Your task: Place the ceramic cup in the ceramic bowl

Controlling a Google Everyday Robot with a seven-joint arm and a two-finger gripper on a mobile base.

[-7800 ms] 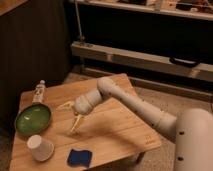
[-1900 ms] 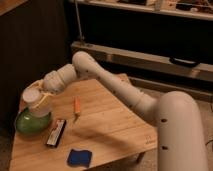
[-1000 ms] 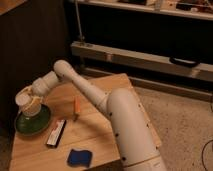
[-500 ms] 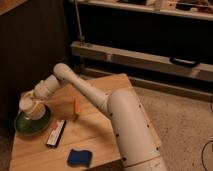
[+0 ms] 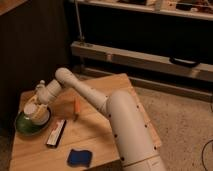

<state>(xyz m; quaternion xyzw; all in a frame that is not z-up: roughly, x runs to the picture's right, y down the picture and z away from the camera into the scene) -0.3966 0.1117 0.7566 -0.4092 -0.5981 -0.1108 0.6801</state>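
Observation:
The green ceramic bowl (image 5: 23,128) sits at the left edge of the wooden table (image 5: 95,127). The white ceramic cup (image 5: 35,112) is tilted and rests low inside the bowl, over its right half. My gripper (image 5: 38,104) reaches in from the upper right and is opening around the cup, directly above the bowl. The arm stretches across the table from the lower right.
A white flat bar (image 5: 56,133) with a black side lies just right of the bowl. A small orange object (image 5: 76,107) lies mid-table. A blue sponge (image 5: 79,157) lies near the front edge. A slim white bottle (image 5: 40,85) stands behind the gripper. Dark wall at left, shelving behind.
The gripper has lowered the cup from above the bowl's rim down into the bowl. The other objects have not moved.

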